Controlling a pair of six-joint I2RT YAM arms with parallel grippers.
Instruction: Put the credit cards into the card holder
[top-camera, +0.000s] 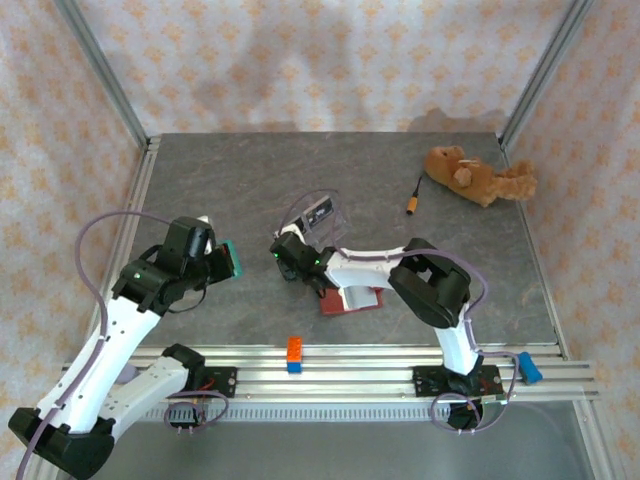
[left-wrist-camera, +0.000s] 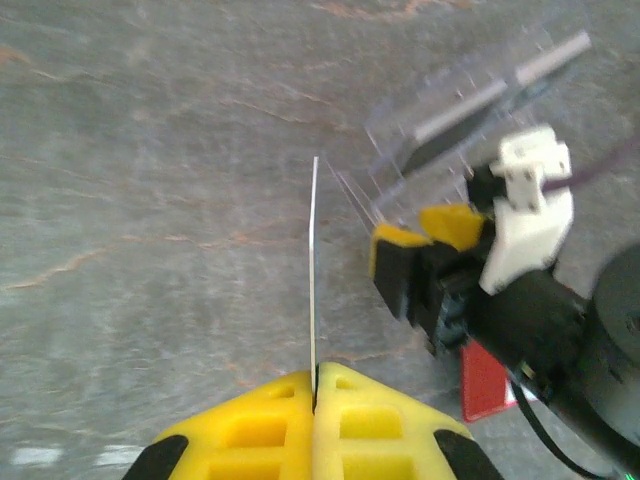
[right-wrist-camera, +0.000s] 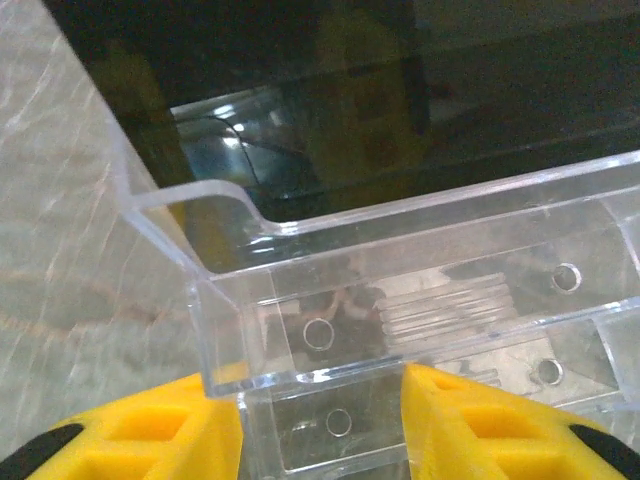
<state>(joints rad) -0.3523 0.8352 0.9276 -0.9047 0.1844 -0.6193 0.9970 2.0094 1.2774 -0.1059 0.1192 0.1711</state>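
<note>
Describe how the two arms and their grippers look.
The left arm and right arm have white shells with bulky black joints. A lilac cable loops along each. A green light glows near the right wrist. The left gripper and right gripper have blocky yellow fingers with recessed pockets and black bases.

The grey stone-look table (top-camera: 250, 170) carried a clear plastic tray (top-camera: 322, 213) at the right pincer's (top-camera: 288, 252) tips, a red leather-like wallet (top-camera: 333, 303) to the right of them.
</note>
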